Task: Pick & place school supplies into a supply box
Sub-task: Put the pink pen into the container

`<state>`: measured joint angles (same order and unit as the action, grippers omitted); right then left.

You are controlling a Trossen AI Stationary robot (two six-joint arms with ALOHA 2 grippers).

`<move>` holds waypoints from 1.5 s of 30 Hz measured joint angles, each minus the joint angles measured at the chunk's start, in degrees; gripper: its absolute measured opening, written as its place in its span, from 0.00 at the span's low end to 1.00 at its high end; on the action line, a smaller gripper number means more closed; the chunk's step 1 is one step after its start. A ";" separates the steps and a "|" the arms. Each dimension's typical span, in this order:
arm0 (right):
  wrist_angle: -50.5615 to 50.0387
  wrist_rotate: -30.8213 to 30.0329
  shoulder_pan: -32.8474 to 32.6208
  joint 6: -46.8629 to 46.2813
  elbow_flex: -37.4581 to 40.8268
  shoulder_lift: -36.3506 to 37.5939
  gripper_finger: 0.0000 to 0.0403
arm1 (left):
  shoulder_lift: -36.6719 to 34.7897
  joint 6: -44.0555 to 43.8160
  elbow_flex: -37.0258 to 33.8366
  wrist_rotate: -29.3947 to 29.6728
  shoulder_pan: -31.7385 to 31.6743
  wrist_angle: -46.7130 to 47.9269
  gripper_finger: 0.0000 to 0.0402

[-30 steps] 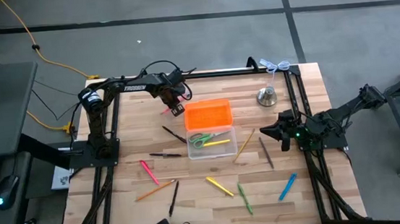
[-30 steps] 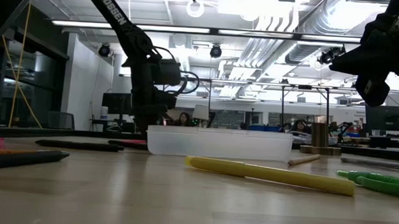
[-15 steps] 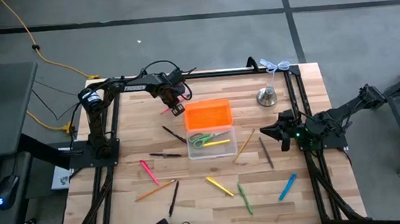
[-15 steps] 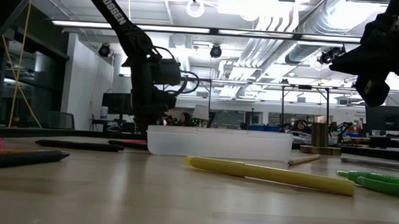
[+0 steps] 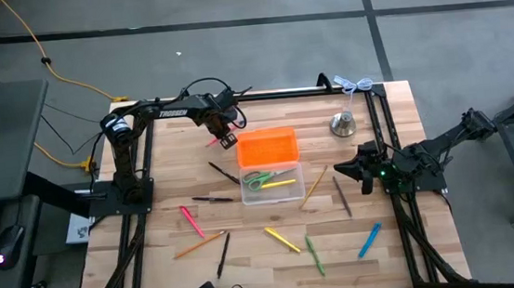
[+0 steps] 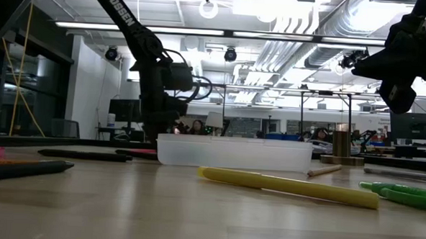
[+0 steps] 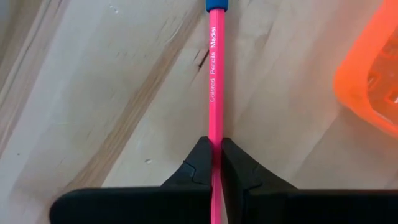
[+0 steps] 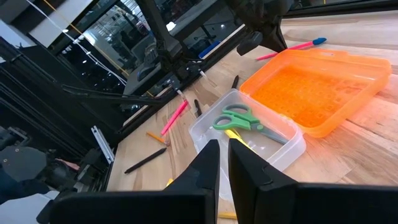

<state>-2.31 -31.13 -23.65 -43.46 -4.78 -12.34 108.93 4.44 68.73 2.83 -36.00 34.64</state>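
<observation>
The wooden bench (image 5: 166, 171) carries both arms and a scatter of school supplies. Near its middle sits the supply box (image 5: 273, 185), a clear plastic tray with its orange lid (image 5: 267, 147) swung flat open on the far side. Inside the tray lie green-handled scissors (image 5: 258, 176) and a yellow marker (image 5: 279, 184).

The left gripper (image 5: 227, 139) is down at the bench surface just left of the open lid. Its jaws are pinched narrow on a pink coloured pencil (image 7: 215, 93) with a blue end, which lies flat on the wood; the wrist view shows both dark fingers (image 7: 200, 163) pressed against the pencil's sides.

The right gripper (image 5: 343, 167) hangs above the bench right of the box, holding nothing, its jaws drawn nearly together with only a thin gap.

A silver bell (image 5: 343, 123) stands near the far right corner.

Loose on the near half of the bench lie a pink marker (image 5: 191, 220), an orange pencil (image 5: 200, 246), a yellow pen (image 5: 281, 240), a green pen (image 5: 314, 255) and a blue marker (image 5: 370, 239). Black pens (image 5: 212, 199) lie left of the box.
</observation>
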 joint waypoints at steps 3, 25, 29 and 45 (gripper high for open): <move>0.00 0.01 -0.01 0.00 0.00 0.00 0.03 | -0.03 -0.04 0.00 0.11 -0.03 0.20 0.10; -0.04 0.04 0.01 0.25 0.00 0.00 0.03 | -5.92 0.01 -0.16 3.68 -0.10 5.43 0.10; -0.04 0.04 -0.01 0.33 0.00 -0.02 0.03 | -8.07 -0.19 -0.15 3.70 -0.10 7.42 0.10; -0.04 0.04 0.01 0.42 0.00 0.00 0.03 | -18.51 -1.72 -0.04 4.37 0.01 15.39 0.10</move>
<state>-2.35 -31.09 -23.64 -43.05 -4.78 -12.34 90.43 2.72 68.69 7.20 -35.99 50.03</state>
